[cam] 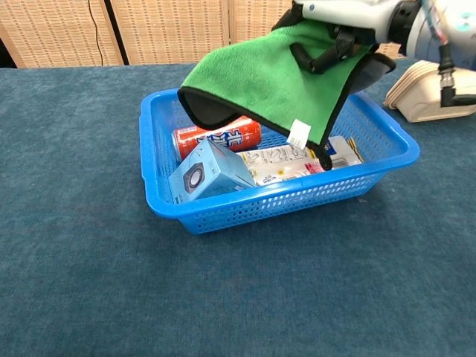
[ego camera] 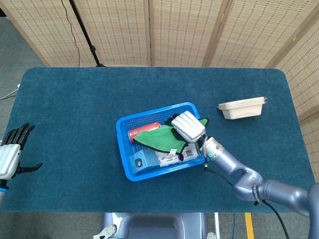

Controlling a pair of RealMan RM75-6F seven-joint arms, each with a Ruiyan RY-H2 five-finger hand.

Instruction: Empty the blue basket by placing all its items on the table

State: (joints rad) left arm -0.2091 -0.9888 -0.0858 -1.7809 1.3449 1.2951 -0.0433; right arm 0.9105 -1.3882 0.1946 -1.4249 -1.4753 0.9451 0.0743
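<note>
The blue basket (ego camera: 122,154) (cam: 152,160) sits mid-table. My right hand (ego camera: 188,126) (cam: 338,18) grips a green cloth with black trim (ego camera: 154,137) (cam: 271,78) and holds it in the air above the basket. Inside the basket lie a red can (ego camera: 136,133) (cam: 217,137), a light blue box (ego camera: 141,161) (cam: 208,170) and a white printed packet (ego camera: 169,157) (cam: 286,158). My left hand (ego camera: 10,153) hovers off the table's left edge, fingers spread, holding nothing.
A stack of beige trays (ego camera: 241,107) (cam: 435,93) stands to the right of the basket. Bare blue tablecloth (ego camera: 70,114) spreads left and in front of the basket. Woven screens (ego camera: 149,30) stand behind the table.
</note>
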